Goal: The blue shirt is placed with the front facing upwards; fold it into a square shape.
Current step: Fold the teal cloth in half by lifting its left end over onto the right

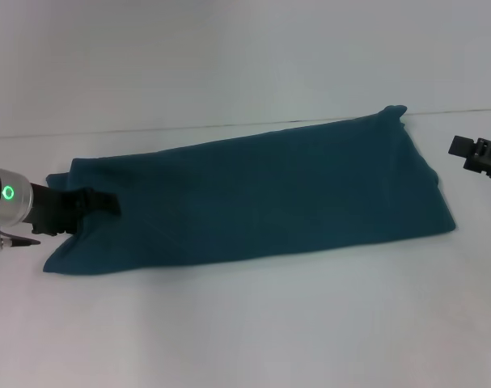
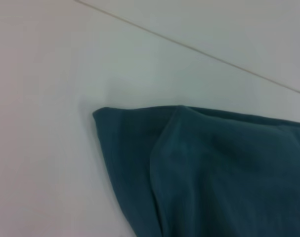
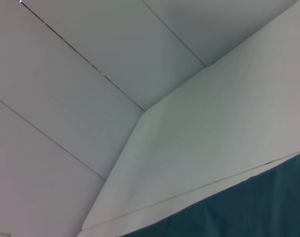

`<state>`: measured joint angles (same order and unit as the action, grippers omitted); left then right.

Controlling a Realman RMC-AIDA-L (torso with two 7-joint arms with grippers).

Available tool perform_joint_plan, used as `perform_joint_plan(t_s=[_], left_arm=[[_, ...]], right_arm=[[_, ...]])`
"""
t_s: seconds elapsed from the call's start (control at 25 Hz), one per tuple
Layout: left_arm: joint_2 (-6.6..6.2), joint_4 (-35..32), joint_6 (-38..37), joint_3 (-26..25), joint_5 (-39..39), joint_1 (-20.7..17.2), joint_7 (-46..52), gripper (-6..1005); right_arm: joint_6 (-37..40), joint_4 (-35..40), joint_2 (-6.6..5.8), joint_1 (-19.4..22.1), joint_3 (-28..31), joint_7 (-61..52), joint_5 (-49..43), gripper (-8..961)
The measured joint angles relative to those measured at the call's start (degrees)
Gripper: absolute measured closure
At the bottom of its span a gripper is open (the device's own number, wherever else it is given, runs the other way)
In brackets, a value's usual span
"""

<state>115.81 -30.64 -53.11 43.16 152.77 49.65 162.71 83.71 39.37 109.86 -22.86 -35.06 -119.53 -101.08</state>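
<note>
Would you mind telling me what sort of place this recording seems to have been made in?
Probably a lab or test bench: a bare white table holds only the blue shirt, folded into a long strip, with plain white panels behind. The left pincer sits at its end; the right pincer is off to the side.

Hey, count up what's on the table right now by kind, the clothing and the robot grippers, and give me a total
Shirts: 1, the blue shirt, lying as a long folded strip on the white table
Grippers: 2, the left gripper at the shirt's left end, the right gripper off its right end
Total: 3
</note>
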Motion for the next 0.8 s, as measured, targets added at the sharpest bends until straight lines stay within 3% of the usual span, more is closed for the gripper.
perform_joint_plan(t_s=[0.8], left_arm=[[0.40,-2.25,0.98,0.43,3.20,-0.97,0.44,139]], right_arm=[[-0.29,0.00,0.00,-0.57,0.08,0.00,0.00,38]])
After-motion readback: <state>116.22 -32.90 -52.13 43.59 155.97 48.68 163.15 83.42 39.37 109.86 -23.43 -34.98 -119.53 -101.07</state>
